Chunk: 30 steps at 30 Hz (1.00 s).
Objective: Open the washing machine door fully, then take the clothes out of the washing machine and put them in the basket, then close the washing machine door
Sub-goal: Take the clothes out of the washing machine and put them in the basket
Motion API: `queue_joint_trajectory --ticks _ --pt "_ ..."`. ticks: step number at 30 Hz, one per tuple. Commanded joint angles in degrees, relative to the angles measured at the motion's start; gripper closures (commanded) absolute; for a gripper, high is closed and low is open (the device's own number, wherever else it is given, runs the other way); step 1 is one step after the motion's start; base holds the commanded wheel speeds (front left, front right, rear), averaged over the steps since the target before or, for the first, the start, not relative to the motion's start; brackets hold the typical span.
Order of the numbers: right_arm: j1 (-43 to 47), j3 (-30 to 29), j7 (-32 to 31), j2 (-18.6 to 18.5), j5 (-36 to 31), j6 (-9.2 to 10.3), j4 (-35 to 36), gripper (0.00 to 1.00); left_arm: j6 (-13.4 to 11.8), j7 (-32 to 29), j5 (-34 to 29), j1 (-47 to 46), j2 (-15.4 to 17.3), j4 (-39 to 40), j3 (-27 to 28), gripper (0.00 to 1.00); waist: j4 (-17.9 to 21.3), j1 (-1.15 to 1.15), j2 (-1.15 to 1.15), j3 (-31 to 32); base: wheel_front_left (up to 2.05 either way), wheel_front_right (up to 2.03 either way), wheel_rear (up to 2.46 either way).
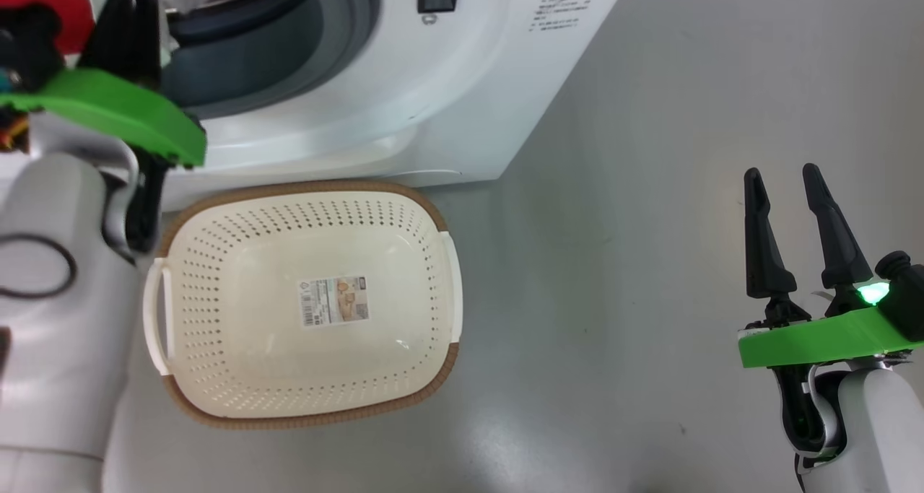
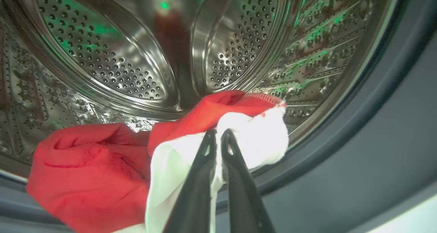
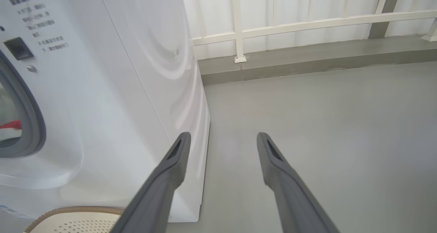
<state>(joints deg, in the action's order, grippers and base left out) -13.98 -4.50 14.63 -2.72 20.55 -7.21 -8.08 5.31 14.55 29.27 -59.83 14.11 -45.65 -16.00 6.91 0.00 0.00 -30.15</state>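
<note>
Two long dark fingers (image 2: 201,178) of the left claw (image 2: 219,134) rise at 6 o'clock in the left wrist view, clenched on a white band of the bright red soft clothes (image 2: 88,171). The red fabric bunches toward 8 o'clock of the fingertips, lying across the lower lip of the perforated shiny steel drum (image 2: 102,55). Around the drum mouth runs the grey rubber gasket (image 2: 375,124), sweeping from 1 o'clock down to 5 o'clock.

From the head view, the big white boxy washing machine (image 1: 433,103) fills the upper part, its opening at 11 o'clock, where the left arm reaches in and red cloth shows beside it. Directly at 6 o'clock from that opening, the small cream perforated plastic basket (image 1: 238,247) with a brown woven-look rim sits on the smooth grey floor (image 1: 613,298), just beside the machine's front. It holds nothing but a paper sticker (image 1: 333,302) on its bottom; white handles (image 1: 155,320) sit at its 9 and 3 o'clock sides.

Well apart, toward 3 o'clock of the basket, the right claw (image 1: 782,172) hangs over the floor, released, jaws spread wide and grasping nothing.
</note>
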Motion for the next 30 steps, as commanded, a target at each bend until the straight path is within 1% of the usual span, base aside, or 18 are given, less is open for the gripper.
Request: queue_joint_trajectory --ticks 1,4,9,15,17,21,28,30 --pt "1.5 1.1 0.4 -0.4 -0.5 -0.28 1.1 0.00 -0.3 0.4 -1.1 1.4 1.6 2.7 2.7 1.00 -1.1 0.00 0.00 1.2 0.00 0.00 0.00" --pt "1.9 1.1 0.4 -0.6 -0.6 -0.28 0.9 0.00 0.2 0.4 -4.1 6.1 -0.5 7.6 7.9 1.00 -1.7 0.00 0.00 2.4 0.00 0.00 0.00" --pt "3.1 0.9 0.4 -0.9 -0.6 -0.28 0.8 0.00 1.4 0.4 -8.7 13.3 -4.3 14.8 14.6 1.00 -2.8 0.00 0.00 4.1 0.00 0.00 0.00" --pt "4.7 0.7 0.4 -1.2 -0.5 -0.28 0.7 0.00 2.1 0.4 -12.8 21.7 -8.0 24.0 20.4 1.00 -4.0 0.00 0.00 5.9 0.00 0.00 0.00" --pt "5.2 0.7 0.4 -1.3 -0.5 -0.28 0.8 0.00 2.1 0.4 -13.4 24.3 -8.9 27.3 21.1 1.00 -4.2 0.00 0.00 6.2 0.00 0.00 0.00" --pt "5.8 0.5 0.4 -1.6 -0.5 -0.28 0.8 0.00 2.2 0.4 -13.9 28.8 -9.9 33.3 20.6 1.00 -5.1 0.00 0.00 6.7 0.00 0.00 0.00" --pt "6.3 0.8 0.4 -2.0 -0.5 -0.28 0.7 0.00 2.2 0.4 -14.2 35.3 -10.9 42.4 20.7 1.00 -6.0 0.00 0.00 7.5 0.00 0.00 0.00" --pt "6.4 0.8 0.4 -2.1 -0.5 -0.28 0.7 0.00 2.2 0.4 -14.3 36.1 -11.0 43.7 21.0 1.00 -6.1 0.00 0.00 7.5 0.00 0.00 0.00"
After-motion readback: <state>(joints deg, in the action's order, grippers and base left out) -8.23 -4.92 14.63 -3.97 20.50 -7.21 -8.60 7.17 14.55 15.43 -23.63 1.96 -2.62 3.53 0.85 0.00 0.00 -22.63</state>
